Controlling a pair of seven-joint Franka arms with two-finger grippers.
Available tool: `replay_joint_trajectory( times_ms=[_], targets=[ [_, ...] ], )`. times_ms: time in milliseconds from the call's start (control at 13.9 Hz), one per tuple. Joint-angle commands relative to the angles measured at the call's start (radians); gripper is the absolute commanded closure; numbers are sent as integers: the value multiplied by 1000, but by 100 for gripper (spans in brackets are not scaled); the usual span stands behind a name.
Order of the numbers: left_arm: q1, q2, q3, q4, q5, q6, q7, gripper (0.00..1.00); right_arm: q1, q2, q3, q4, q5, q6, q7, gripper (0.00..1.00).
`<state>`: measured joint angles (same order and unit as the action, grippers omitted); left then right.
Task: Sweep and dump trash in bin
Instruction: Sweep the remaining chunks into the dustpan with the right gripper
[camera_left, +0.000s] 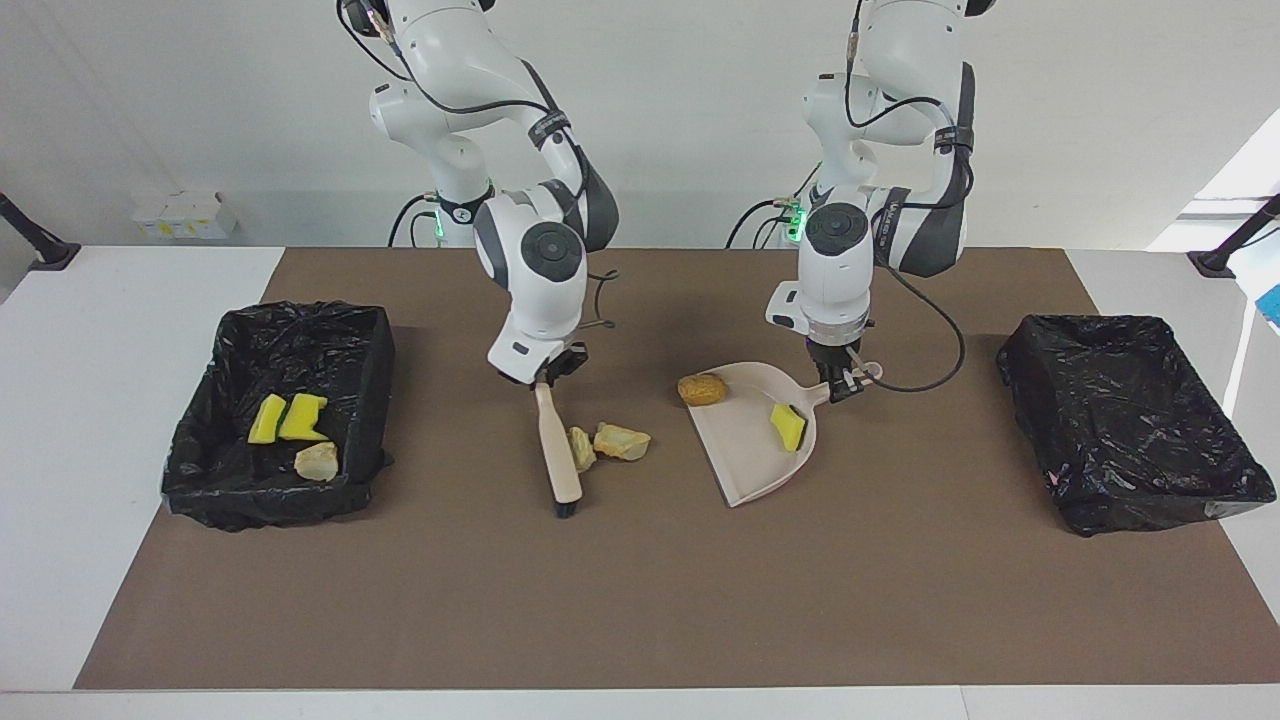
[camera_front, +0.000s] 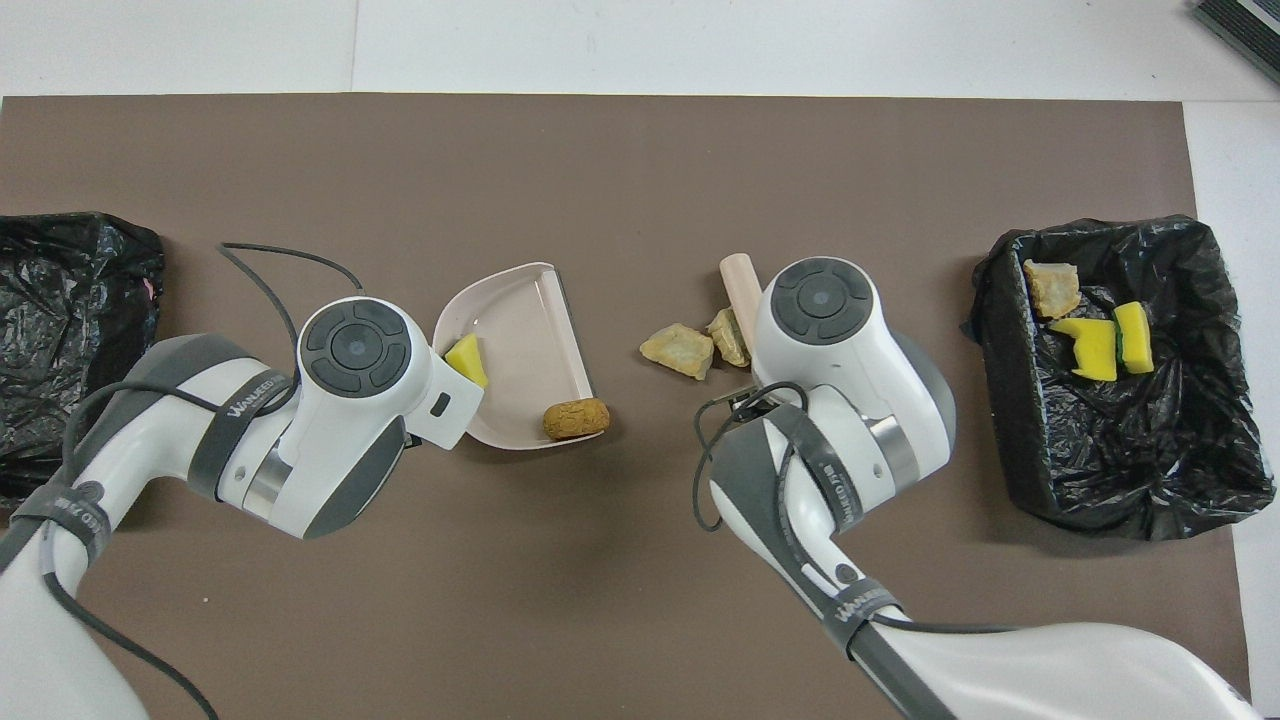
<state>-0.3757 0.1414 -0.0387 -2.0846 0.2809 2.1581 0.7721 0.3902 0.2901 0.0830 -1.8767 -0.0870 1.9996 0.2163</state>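
My right gripper (camera_left: 545, 378) is shut on the handle of the beige brush (camera_left: 557, 445), whose black bristles (camera_left: 566, 508) are down at the mat. Two pale beige lumps (camera_left: 581, 448) (camera_left: 622, 441) lie beside the brush, between it and the beige dustpan (camera_left: 745, 455). My left gripper (camera_left: 840, 385) is shut on the dustpan's handle. A yellow-green sponge wedge (camera_left: 788, 427) lies in the pan. The brown oval lump (camera_left: 702, 389) sits at the pan's open lip. Overhead, the lumps (camera_front: 680, 349) (camera_front: 728, 335), wedge (camera_front: 466, 360) and brown lump (camera_front: 576, 419) also show.
A black-lined bin (camera_left: 372, 345) at the right arm's end holds two sponge wedges (camera_left: 285, 418) and a beige lump (camera_left: 318, 461); it also shows overhead (camera_front: 1180, 480). A second black-lined bin (camera_left: 1130, 430) stands at the left arm's end. Cables hang by both wrists.
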Motion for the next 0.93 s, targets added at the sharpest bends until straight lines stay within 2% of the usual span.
replay_joint_trajectory(
  times_ms=[0,72,144,359,431,575,718,862],
  targets=[
    [-12,-23,6,-29,14,12,-28,100,115,46,4,80,55,8,6,100],
    [-12,-23,6,-29,14,16,-28,100,137,53,4,99,75,8,8,100],
    [-12,-23,6,-29,14,17,-28,100,145,57,4,100,146,14,8,100],
    [-11,-22,6,-31,14,23,-28,100,188,61,4,97,379,169,23,100],
    [-11,-22,6,-31,14,25,-28,100,197,60,4,99,412,182,46,100],
    [-8,-22,6,-31,14,29,-28,100,197,43,3,85,409,144,48,100],
    [-3,-19,6,-29,11,40,-24,100,187,-23,-14,80,398,-27,54,100],
    [4,-14,6,-28,9,57,-5,100,138,-93,-16,80,316,-135,58,100]
  ],
)
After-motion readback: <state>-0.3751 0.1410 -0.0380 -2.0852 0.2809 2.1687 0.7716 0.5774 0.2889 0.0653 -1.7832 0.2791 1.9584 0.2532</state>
